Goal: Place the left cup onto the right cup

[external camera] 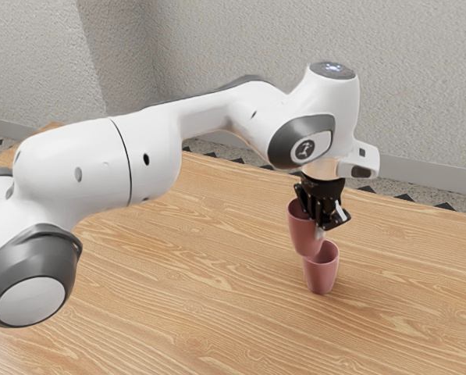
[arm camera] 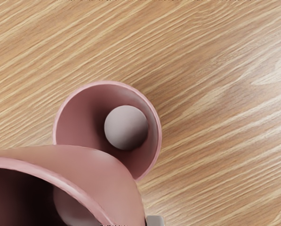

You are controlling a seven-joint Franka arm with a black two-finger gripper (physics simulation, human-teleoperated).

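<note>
Placing step in hand: my gripper (external camera: 324, 212) pinches the rim wall of the left cup (external camera: 300, 228). The cup hangs tilted, right of centre in the exterior view, with its base at the mouth of the right cup (external camera: 321, 272), which stands on the table (external camera: 178, 305). I cannot confirm contact. I judge the next move calls for levelling, centring, lowering, then releasing. The wrist view supplies the offset: the right cup (arm camera: 79, 117) lies open beneath, and the left cup (arm camera: 79, 174) covers part of its rim. The exterior view supplies height and tilt.
</note>
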